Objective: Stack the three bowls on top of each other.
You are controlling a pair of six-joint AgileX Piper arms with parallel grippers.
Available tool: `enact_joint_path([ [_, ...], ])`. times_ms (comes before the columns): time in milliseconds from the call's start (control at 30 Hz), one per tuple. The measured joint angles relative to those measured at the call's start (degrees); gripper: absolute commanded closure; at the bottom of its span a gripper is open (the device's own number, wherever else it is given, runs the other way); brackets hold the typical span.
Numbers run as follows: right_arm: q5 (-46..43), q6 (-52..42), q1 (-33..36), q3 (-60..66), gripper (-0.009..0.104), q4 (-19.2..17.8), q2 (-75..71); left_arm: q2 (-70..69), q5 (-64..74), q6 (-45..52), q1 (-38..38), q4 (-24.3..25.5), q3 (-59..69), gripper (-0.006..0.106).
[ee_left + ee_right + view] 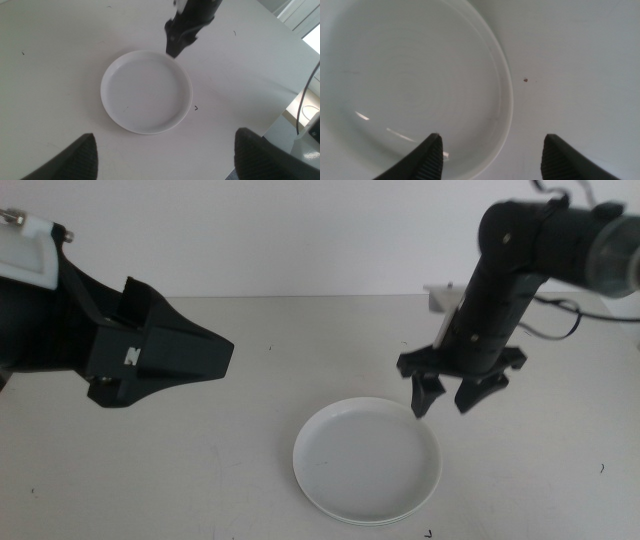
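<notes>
Bowls: we see one white bowl (367, 461) uppermost at the near centre of the table (200, 470); a second rim line shows beneath its near edge in the middle view, so we judge it sits on a stack; the mint and grey-blue ones cannot be made out; colours below are hidden from us.
Right gripper: the right gripper (446, 398) hangs above the far right part of the rim, at about one o'clock on the bowl; jaws apart at a moderate width and holding nothing; in its wrist view one jaw stands over the bowl's inside, the other over bare table, so the rim passes between them.
Left gripper: the left gripper (190, 355) waits high over the table at about ten o'clock from the bowl, well apart from it; jaws spread wide and empty in its wrist view.
Deciding relation: the rim lies just below and between the right jaws; the bowl is round, so no long axis governs; the right arm is plainly the nearer.
Judgement: the stacking appears complete or nearly so; we cannot confirm the count.
</notes>
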Motion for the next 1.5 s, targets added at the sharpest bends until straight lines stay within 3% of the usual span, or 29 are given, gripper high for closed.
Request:
enact_joint_path([
  [767,1.87,-8.97,-8.62,-3.63,0.045,0.48,-14.55,0.00,-1.83,0.19,0.00,1.10,0.00,-0.003],
  [900,1.87,-10.79,-8.67,-3.63,0.045,0.53,-15.06,0.79,-3.46,-4.59,0.49,10.04,0.00,-0.003],
  [1067,1.68,-12.20,-10.88,-2.35,0.045,1.74,-15.71,3.89,-3.58,-16.72,7.81,26.23,0.05,-0.003],
  [1133,1.08,-12.76,-12.38,-0.54,0.045,2.08,-16.58,4.46,-3.72,-17.13,11.98,28.41,0.61,-0.003],
  [1300,-3.83,-13.47,-16.60,7.25,0.045,3.02,-21.74,2.78,-6.38,-14.34,22.98,25.36,6.65,-0.003],
  [1500,-11.17,-13.47,-18.67,19.32,0.045,1.91,-32.53,-7.11,-16.98,-10.95,25.27,19.30,20.92,-0.003],
])
